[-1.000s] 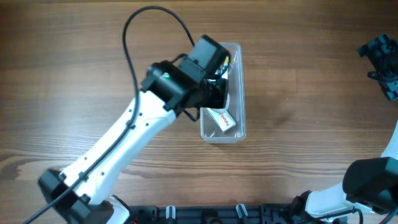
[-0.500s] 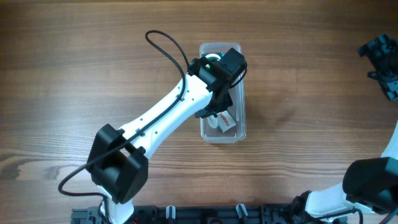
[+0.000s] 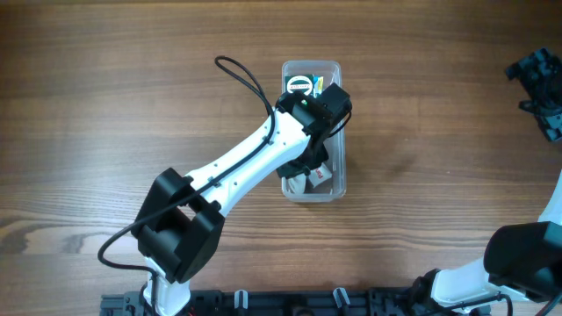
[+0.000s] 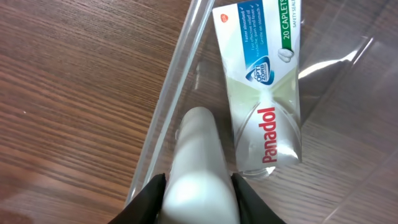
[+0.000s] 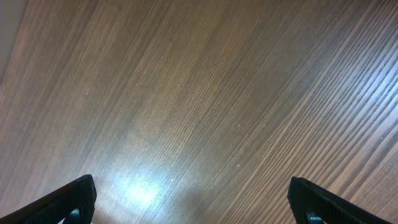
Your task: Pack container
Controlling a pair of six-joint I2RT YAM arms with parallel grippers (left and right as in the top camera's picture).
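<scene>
Hovering over the clear container (image 3: 343, 167) at mid-tabletop, the left jaws are part-closed on a white tube-shaped item (image 4: 198, 155), best lowered clear of the rim beside the Panadol box (image 4: 264, 93) before release, while the right jaws are held wide open and empty at the far right.

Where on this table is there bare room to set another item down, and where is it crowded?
The table is bare left of the container, and also between its right wall and the open right gripper at the far right. It is crowded inside the container, where the left gripper holds a white bottle beside the Panadol box.
</scene>
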